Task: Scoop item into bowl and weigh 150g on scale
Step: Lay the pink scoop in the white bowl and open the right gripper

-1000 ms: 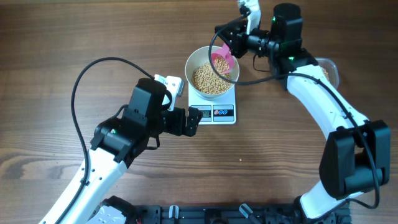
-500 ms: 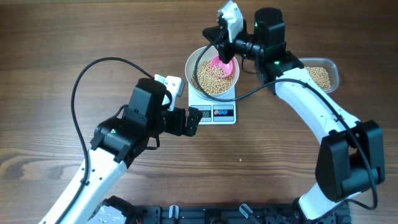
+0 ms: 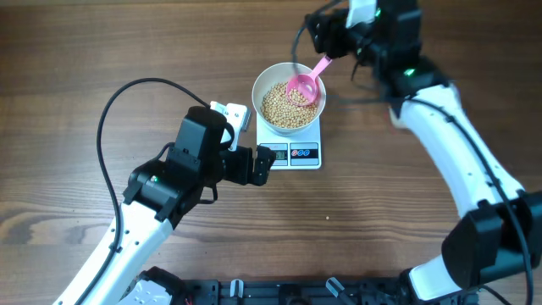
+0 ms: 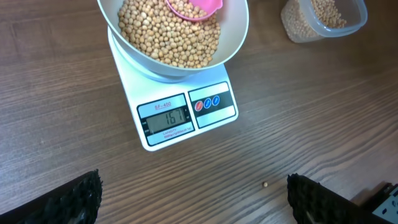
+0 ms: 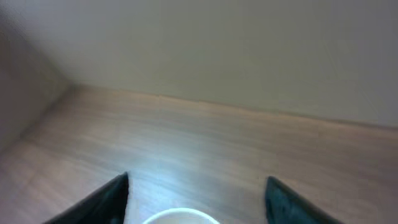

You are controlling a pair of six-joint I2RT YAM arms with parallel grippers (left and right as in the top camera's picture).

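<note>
Two arms are seen at the wooden table, and the bowl is found standing squarely on the scale, just beyond the middle of the table. The bowl is well filled with tan beans. A pink scoop is laid among them at the right side, with its handle slanted up over the rim towards the right arm.

The right gripper is held above and behind the bowl. Its two dark fingers are spread well apart, and nothing is seen between them. Only a sliver of the bowl's rim is caught at the bottom of the right wrist view, which is blurred.

The left gripper is parked above the table just to the left of the scale. Its jaws are spread wide and nothing is held.

A three-digit reading is lit on the display, though the middle digit cannot be made out with certainty. Three round buttons are set beside it on the dark panel.

A clear plastic tub holding more beans is seen to the right of the scale, apart from it. One stray bean is spotted on the bare wood in front of the scale.
</note>
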